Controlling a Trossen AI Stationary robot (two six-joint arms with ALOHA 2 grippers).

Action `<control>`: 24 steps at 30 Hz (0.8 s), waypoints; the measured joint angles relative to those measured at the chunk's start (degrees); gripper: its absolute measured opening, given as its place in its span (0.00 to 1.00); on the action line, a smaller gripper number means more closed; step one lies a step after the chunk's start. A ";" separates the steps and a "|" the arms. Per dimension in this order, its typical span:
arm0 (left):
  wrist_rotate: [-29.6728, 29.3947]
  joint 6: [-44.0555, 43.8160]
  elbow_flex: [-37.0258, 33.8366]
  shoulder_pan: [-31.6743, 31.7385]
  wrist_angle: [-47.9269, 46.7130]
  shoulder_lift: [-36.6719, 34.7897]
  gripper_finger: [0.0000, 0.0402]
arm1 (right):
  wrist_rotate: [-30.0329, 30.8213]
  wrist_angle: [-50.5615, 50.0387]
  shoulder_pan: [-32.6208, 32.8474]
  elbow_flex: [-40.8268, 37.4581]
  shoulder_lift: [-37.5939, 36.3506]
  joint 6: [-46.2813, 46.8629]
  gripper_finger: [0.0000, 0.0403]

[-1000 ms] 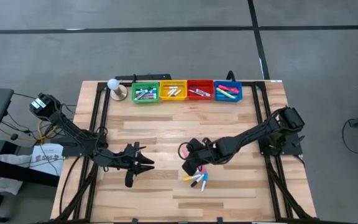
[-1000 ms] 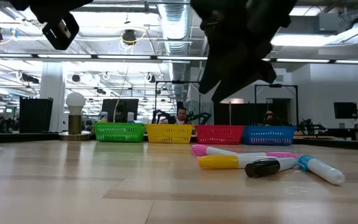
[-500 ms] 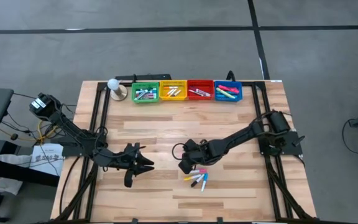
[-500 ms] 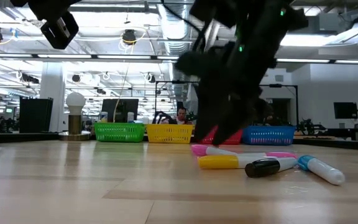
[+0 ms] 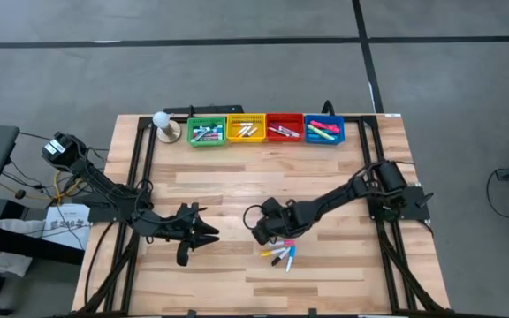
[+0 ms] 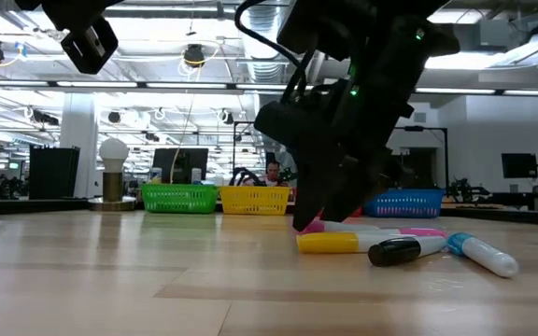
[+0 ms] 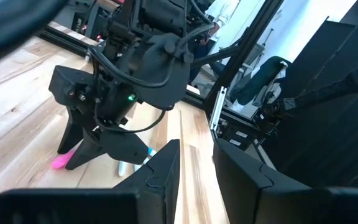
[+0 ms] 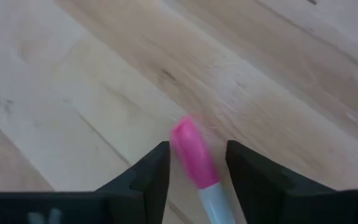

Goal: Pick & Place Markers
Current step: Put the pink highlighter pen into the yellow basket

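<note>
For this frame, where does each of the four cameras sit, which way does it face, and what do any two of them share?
High view: overhead, facing straight down; both arms, table, four bins.
Low view: table height, facing the bins; right gripper down at the markers.
Left wrist view: on the left arm, facing the right arm; own fingers in front.
Right wrist view: facing the tabletop; own fingers astride a pink marker.
Shared: the low and right wrist views both show that pink marker.

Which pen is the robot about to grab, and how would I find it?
Find the wooden table, then the little pile of markers near its front edge. The right end effector straddles a pink marker, fingers open. It is one of the pile's two pink-capped ones, beside yellow, black and blue caps.
</note>
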 joint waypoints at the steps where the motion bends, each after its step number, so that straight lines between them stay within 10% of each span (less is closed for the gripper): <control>1: 0.00 -0.01 0.00 0.00 0.00 0.00 0.24 | 0.51 -0.06 0.28 0.00 0.07 0.65 0.37; 11: 0.00 0.09 0.00 0.00 -0.02 0.00 0.24 | 1.18 -0.13 0.73 -0.70 -2.62 2.69 0.06; 24: 0.00 -0.07 0.00 0.00 0.00 0.00 0.24 | 0.14 3.99 -0.10 -0.87 -9.41 0.85 0.08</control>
